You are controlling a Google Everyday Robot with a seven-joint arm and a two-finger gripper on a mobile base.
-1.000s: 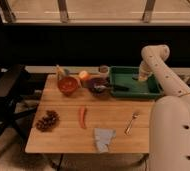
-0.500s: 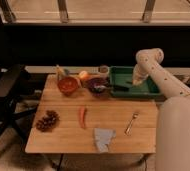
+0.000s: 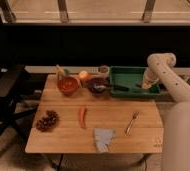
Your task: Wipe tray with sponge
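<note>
In the camera view, the green tray point(image 3: 128, 69) sits at the back right corner of the counter point(image 3: 115, 107), its long side along the back edge. The arm reaches in from the right and bends down so that the claw point(image 3: 146, 84) is over the tray at its right end, well clear of the floor of it. That is too high a pose for pressing something flat and dragging it along. The claw is shut, but I cannot tell whether it is holding anything. The sponge does not show as a separate thing; if it is in play, it is most likely under the claw, hidden by it.

The rest lies clear of the tray, except for a black handle reaching from the dark bowl over its left end. A dark bowl point(image 3: 98, 85) is just beside its left end, with a red bowl point(image 3: 68, 86) further left. A fork point(image 3: 131, 122) and a grey cloth point(image 3: 104, 139) lie near the front edge, and grapes point(image 3: 47, 120) lie toward the front left corner. A sweep leftward along the tray would probably meet the black handle.
</note>
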